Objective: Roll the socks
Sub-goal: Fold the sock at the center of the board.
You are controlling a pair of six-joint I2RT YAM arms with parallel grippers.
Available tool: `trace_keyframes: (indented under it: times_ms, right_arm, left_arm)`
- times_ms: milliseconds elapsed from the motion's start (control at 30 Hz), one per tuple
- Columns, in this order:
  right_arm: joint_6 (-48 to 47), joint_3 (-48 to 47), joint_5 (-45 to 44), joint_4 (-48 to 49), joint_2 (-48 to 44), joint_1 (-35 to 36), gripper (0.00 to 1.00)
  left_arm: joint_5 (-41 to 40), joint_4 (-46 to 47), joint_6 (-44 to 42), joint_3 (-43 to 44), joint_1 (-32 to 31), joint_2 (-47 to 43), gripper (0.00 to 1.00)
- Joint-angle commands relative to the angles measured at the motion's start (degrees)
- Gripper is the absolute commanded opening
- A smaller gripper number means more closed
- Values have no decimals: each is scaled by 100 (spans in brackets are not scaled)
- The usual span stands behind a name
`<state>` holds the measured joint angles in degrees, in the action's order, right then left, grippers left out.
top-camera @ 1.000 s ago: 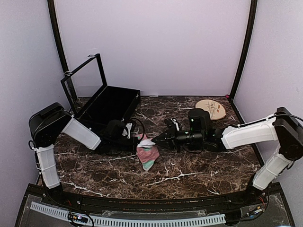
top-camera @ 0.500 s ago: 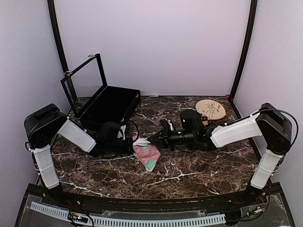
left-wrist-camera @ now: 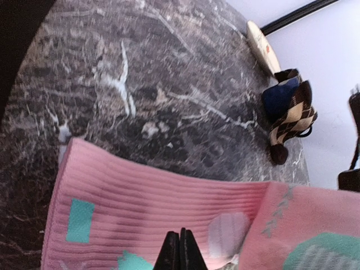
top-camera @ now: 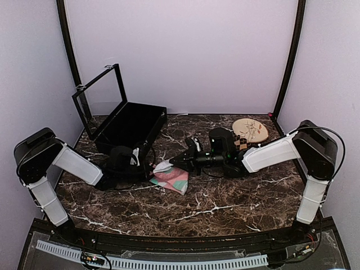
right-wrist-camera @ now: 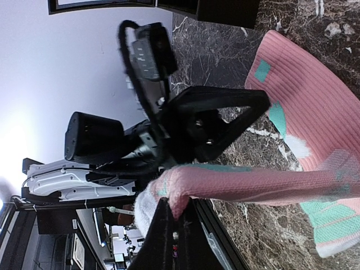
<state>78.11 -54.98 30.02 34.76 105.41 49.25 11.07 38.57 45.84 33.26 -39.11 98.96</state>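
The dark, white-veined marble worktop [top-camera: 225, 208] carries a black case [top-camera: 132, 126], lid up, at back left and a tan plate [top-camera: 251, 129] at back right. A pink sock [top-camera: 170, 179] lies mid-worktop, one end raised. Near the plate stands a blue mug [left-wrist-camera: 279, 98] with an argyle sock [left-wrist-camera: 292, 121] draped over it.

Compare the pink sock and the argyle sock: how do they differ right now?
The pink sock has green patches; the argyle sock is black with tan diamonds. The pink sock lies mid-table, one edge lifted in the right fingers; the argyle sock sits bunched against the blue mug, untouched. Neither is rolled yet.
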Motion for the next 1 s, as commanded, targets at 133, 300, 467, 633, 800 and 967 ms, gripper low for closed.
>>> trace_keyframes:
  times_ms: [133, 300, 467, 633, 800, 967]
  right_arm:
    - [-10, -106, 220, 412, 137, -39, 0]
    - [-9, -180, 314, 404, 183, -39, 0]
    - [0, -250, 388, 388, 213, -36, 0]
    - [2, -332, 457, 338, 248, -39, 0]
    - [-10, -398, 518, 258, 270, -39, 0]
    - [-18, -496, 574, 184, 343, -34, 0]
  left_arm:
    - [-555, -126, 66, -202, 63, -1030, 0]
    - [-821, -875, -239, -140, 98, -1141, 0]
    - [-967, -1554, -475, -56, 126, -1037, 0]
    - [-1377, -1746, -537, -152, 130, -1061, 0]
    - [-1475, -1982, -721, 65, 138, -784, 0]
    - [-1468, -2081, -754, 172, 137, -499, 0]
